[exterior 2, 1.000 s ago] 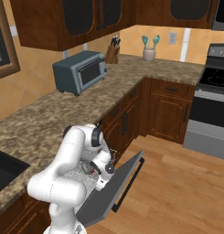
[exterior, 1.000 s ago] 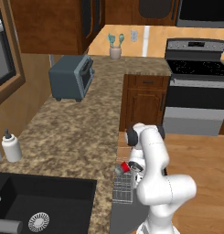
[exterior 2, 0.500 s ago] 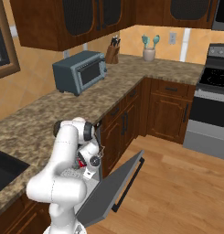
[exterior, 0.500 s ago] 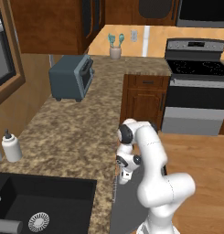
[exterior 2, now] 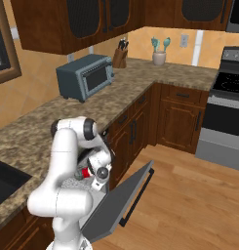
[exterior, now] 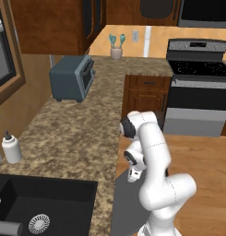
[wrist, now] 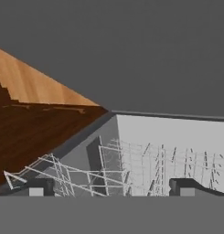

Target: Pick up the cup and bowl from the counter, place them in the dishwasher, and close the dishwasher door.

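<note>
Right base view: the cup (exterior 2: 83, 173), red and lying low inside the dishwasher (exterior 2: 74, 181), shows just past the robot's wrist, tucked under the edge of the counter (exterior 2: 121, 95). It looks a light, thin-walled party cup, likely slippery and easily crushed, best taken across its tapered side near the rim with gentle pressure; it appears to need no further handling. The bowl, grey, shows right beside the cup inside the dishwasher.

Below the cup, the dishwasher door (exterior 2: 122, 200) hangs part-open, a flat grey panel slanting out over the wooden floor (exterior 2: 189, 205), its dark handle along the free edge. It reads as stiff, hinged and fairly heavy, a thing to push on its broad face or lift at that outer edge rather than pinch.

In the hand view the gripper (wrist: 111, 186) stands with its jaws wide and nothing between them, looking over the wire rack (wrist: 145, 167) into the grey interior.

Further out along the counter sit a grey toaster (exterior: 72, 78), a white soap bottle (exterior: 11, 147) beside the black sink (exterior: 38, 209), and a steel stove (exterior: 197, 87).
</note>
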Robot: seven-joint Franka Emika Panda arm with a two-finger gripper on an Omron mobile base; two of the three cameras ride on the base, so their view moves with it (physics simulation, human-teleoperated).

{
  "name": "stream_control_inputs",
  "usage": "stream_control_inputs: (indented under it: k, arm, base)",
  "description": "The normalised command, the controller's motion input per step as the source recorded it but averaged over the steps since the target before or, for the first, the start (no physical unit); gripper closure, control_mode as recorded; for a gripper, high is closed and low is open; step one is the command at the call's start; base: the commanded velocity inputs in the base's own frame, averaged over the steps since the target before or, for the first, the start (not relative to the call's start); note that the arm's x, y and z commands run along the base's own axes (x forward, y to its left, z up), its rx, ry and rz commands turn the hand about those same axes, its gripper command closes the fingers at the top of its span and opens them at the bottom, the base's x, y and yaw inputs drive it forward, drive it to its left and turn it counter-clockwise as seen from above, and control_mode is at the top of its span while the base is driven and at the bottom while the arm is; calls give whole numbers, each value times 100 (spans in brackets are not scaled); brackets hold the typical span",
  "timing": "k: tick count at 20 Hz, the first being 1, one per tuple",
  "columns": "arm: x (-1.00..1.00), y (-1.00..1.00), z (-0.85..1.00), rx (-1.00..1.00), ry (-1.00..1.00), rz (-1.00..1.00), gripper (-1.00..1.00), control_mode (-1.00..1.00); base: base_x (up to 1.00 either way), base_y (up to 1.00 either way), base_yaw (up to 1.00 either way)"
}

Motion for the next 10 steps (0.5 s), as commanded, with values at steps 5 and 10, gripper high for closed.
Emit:
stream_control_inputs:
  k: [5, 10]
  arm:
    - [-16, -60, 100, 3, -2, -5, -100, -100]
    - [-38, -51, 100, 1, -3, 0, -100, -100]
  base:
    - [0, 0, 0]
    - [0, 0, 0]
